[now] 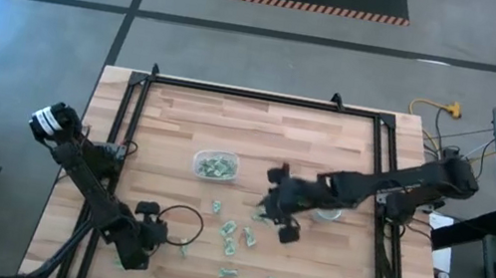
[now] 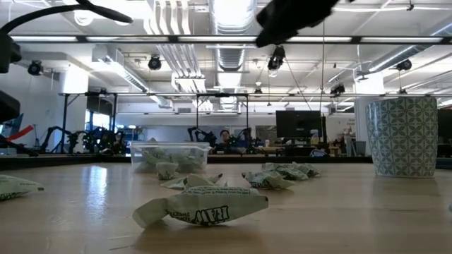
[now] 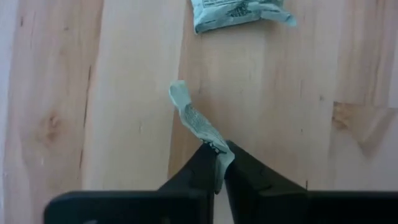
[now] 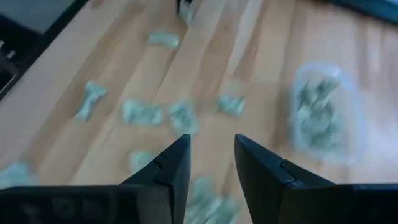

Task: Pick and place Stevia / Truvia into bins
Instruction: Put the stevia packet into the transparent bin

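At the lower left of the bench [image 1: 330, 133], the left claw [image 3: 219, 163] is pinching one end of a thin, floppy, featherlight paper packet [image 3: 198, 121], while the right claw [image 4: 211, 165] is hanging spread mid-frame above loose packets [image 1: 236, 238].
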`<state>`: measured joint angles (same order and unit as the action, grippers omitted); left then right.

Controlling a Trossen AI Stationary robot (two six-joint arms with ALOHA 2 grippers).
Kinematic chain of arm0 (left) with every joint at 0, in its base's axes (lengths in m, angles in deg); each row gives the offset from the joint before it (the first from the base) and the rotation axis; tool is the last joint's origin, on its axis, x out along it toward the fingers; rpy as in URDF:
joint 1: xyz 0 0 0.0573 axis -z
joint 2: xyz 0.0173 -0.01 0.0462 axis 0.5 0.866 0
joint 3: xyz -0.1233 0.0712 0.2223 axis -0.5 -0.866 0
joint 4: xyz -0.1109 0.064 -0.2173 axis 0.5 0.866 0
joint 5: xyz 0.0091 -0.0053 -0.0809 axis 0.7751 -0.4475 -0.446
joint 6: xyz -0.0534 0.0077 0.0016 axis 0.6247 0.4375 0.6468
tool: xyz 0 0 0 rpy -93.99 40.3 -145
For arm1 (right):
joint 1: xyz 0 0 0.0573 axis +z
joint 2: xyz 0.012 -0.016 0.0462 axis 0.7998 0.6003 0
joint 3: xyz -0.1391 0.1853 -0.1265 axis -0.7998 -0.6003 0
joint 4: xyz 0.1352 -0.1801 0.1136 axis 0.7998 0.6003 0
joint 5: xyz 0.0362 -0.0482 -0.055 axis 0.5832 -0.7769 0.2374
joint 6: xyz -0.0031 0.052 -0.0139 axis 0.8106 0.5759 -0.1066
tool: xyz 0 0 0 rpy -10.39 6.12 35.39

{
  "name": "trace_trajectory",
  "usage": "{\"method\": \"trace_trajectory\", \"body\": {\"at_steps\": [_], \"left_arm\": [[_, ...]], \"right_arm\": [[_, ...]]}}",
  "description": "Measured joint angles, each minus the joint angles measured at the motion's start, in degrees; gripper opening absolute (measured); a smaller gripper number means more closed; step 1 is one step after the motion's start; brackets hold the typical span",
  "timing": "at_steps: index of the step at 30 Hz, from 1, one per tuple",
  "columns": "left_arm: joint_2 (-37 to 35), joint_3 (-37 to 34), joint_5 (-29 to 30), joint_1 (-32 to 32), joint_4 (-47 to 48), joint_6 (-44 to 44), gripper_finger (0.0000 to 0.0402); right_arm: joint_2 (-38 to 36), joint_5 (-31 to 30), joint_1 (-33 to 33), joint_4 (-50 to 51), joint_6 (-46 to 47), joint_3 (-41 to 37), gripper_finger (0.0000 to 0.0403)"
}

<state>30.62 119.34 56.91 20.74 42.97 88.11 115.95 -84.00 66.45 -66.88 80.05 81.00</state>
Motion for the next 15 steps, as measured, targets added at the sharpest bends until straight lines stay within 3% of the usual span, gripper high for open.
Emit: {"method": "trace_trajectory", "body": {"at_steps": [5, 15], "left_arm": [[-0.3, 0.8, 2.9, -0.8, 2.5, -2.8, 0.0008], [-4.6, 1.1, 21.2, -8.2, 11.6, -12.0, 0.0004]], "right_arm": [[-2.1, -2.9, 6.4, 2.4, 9.3, -3.7, 0.0104], [-2.0, -9.5, 15.5, 2.2, 25.0, -9.6, 0.0088]]}}
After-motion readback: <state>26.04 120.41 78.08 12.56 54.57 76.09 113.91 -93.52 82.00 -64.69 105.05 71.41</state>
